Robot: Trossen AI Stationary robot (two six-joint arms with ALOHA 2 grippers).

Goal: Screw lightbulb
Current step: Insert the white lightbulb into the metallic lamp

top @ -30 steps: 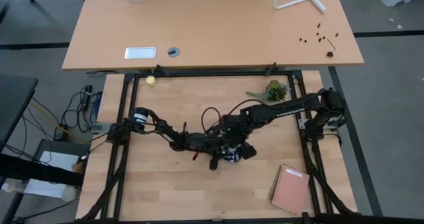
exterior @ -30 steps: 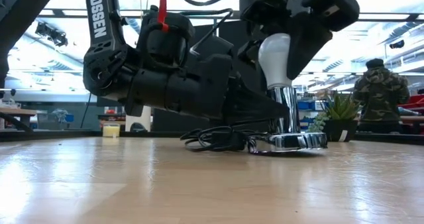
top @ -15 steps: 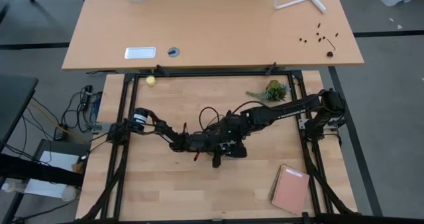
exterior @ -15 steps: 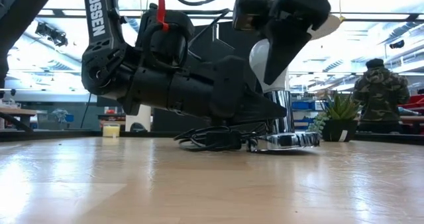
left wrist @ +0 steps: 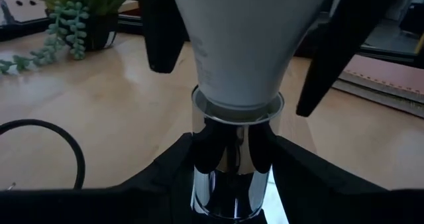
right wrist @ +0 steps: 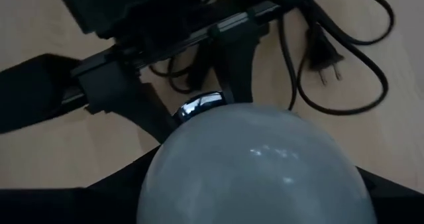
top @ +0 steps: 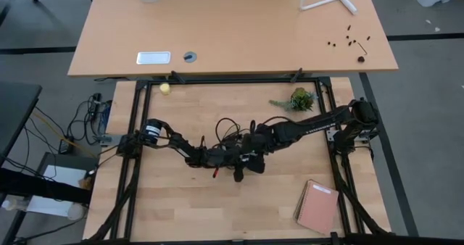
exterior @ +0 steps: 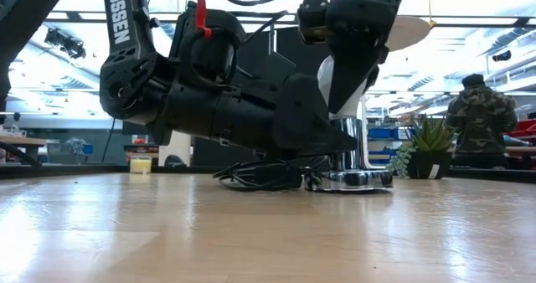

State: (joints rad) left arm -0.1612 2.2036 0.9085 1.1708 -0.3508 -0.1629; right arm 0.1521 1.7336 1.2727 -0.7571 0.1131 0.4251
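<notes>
The white lightbulb (exterior: 342,80) stands upright with its neck in the chrome socket (exterior: 357,146), whose round base (exterior: 350,181) rests on the table at mid-table. My left gripper (top: 243,160) reaches in level from the table's left and is shut on the socket. My right gripper (top: 254,151) comes down from above and is shut on the bulb (left wrist: 237,45). The bulb's screw base is hidden inside the socket. The socket's black cord (exterior: 260,176) lies coiled beside the base. My left gripper pinches the socket's chrome stem (left wrist: 233,159) between its two fingers (left wrist: 173,166), below the rim where the bulb enters. The fingers come in level from the table's left. The socket stands upright on its base. My right gripper pinches the bulb's wide upper part (left wrist: 199,25) between its two fingers (left wrist: 160,32), which point down along its two sides. The bulb's dome (right wrist: 258,168) fills the space between them. The bulb stands upright in the socket.
A small potted plant (top: 301,98) stands at the far right, a pink notebook (top: 317,206) lies at the near right, and a yellowish ball (top: 165,88) sits at the far left. The cord's plug (right wrist: 322,70) lies by the socket. A person (exterior: 481,120) stands behind the table.
My right gripper has rolled about the bulb's upright line while staying shut on it, and the bulb has turned with it. My left gripper has turned a little at the wrist, still shut on the stem, and the socket's base has shifted slightly toward the table's left.
</notes>
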